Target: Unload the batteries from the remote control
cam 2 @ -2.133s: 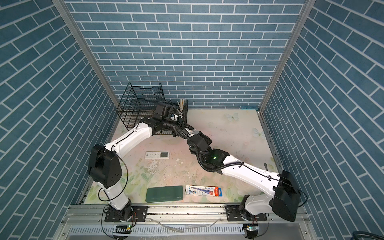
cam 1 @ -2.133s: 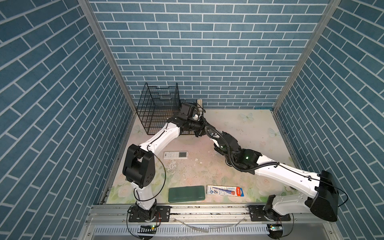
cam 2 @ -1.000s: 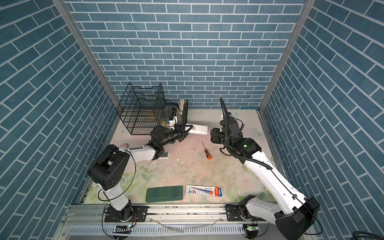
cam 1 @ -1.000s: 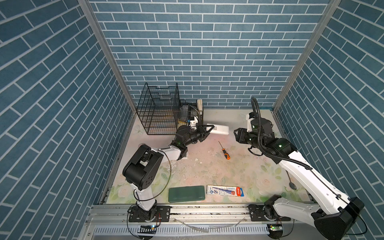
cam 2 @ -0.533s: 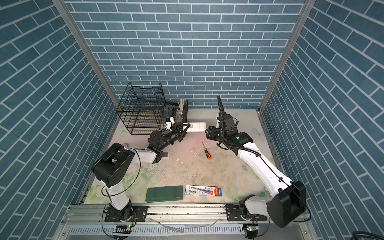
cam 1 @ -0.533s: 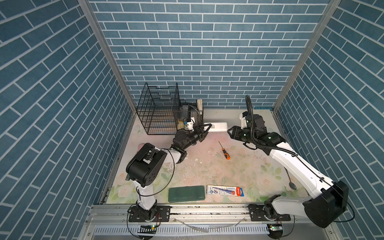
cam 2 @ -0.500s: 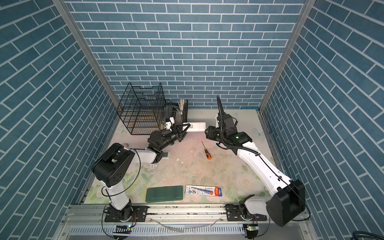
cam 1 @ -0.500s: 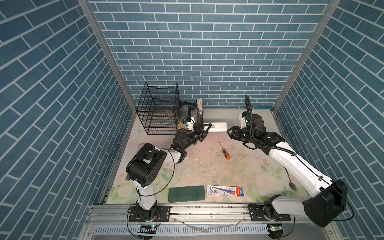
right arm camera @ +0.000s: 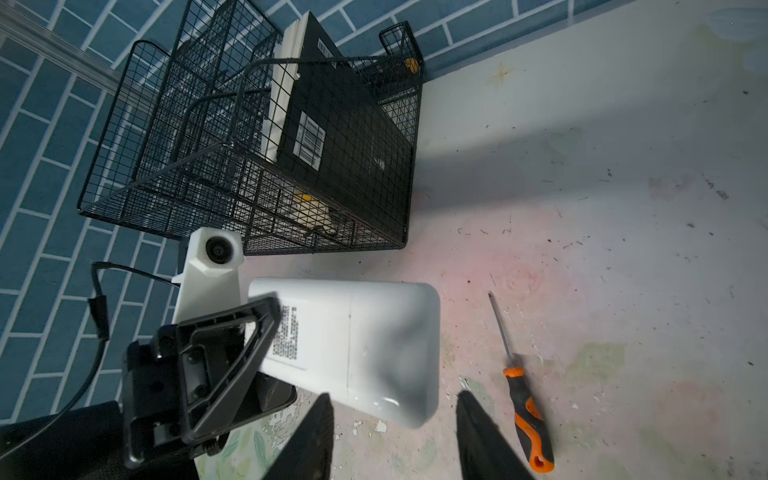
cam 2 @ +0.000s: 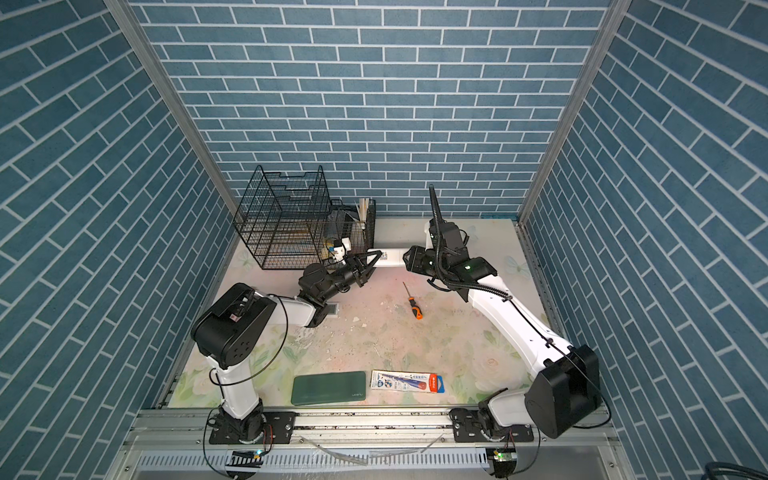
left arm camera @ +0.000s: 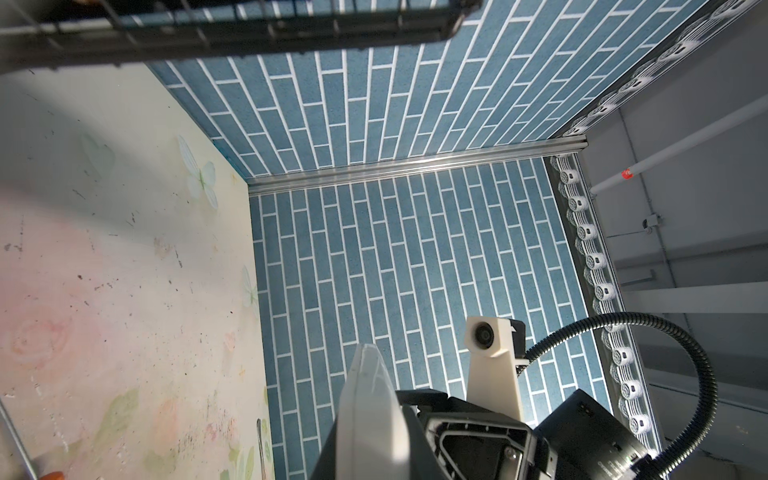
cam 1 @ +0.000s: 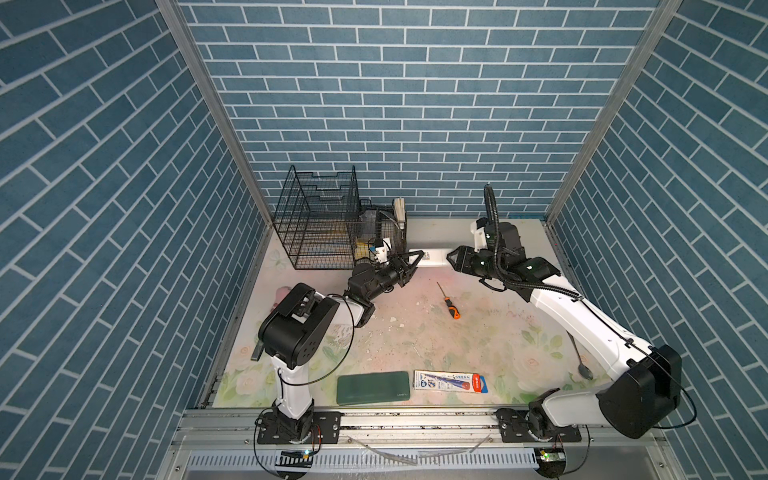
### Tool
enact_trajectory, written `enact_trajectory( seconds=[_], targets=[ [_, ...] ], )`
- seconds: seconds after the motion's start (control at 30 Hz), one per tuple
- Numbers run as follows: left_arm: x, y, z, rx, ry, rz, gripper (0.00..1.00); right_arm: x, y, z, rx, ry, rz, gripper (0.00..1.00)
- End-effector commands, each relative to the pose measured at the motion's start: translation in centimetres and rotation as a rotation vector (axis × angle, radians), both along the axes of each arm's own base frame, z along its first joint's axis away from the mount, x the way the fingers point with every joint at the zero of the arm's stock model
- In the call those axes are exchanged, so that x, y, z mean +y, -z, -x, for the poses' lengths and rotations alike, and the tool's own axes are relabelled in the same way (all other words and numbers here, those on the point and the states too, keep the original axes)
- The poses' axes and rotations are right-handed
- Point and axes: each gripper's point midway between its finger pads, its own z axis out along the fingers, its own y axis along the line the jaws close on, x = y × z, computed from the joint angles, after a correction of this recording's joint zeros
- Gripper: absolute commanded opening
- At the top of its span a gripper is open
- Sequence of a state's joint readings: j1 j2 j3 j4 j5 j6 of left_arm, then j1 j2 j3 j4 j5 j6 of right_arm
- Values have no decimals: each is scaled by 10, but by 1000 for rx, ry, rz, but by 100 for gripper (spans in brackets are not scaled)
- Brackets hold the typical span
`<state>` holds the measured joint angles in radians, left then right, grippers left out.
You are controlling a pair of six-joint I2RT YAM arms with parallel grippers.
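By the counter's [cam 1: 478,332] near edge lie a green case [cam 1: 372,387] and a packet [cam 1: 451,381]; the screwdriver [cam 1: 449,301] lies mid-counter. Nearer the far edge, the left pincer [cam 1: 415,257] grips the white remote control [right arm camera: 374,332] in the air; the right pincer [right arm camera: 395,411] stands half open at its free end. The batteries are hidden.

Two remotes [cam 1: 434,257], one screwdriver [cam 1: 447,300], one wire rack [cam 1: 299,232], one green case [cam 1: 372,387], one packet [cam 1: 451,381].
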<state>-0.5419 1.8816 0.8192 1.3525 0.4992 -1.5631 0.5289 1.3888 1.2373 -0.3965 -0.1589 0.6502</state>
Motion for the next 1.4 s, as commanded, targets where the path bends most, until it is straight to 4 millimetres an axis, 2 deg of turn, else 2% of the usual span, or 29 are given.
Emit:
enact_trajectory(
  seconds=[0.0, 0.47, 1.17, 1.37],
  targets=[
    [-1, -16, 5, -57, 21, 29, 0, 7, -13, -10, -23, -6, -29, 48],
    [0, -12, 7, -51, 21, 22, 0, 14, -2, -18, -8, -17, -27, 42],
    [0, -23, 9, -69, 25, 37, 0, 16, 14, -19, 18, -21, -11, 45],
    [1, -26, 9, -74, 25, 41, 0, 15, 16, -18, 19, -19, -10, 40]
  ],
)
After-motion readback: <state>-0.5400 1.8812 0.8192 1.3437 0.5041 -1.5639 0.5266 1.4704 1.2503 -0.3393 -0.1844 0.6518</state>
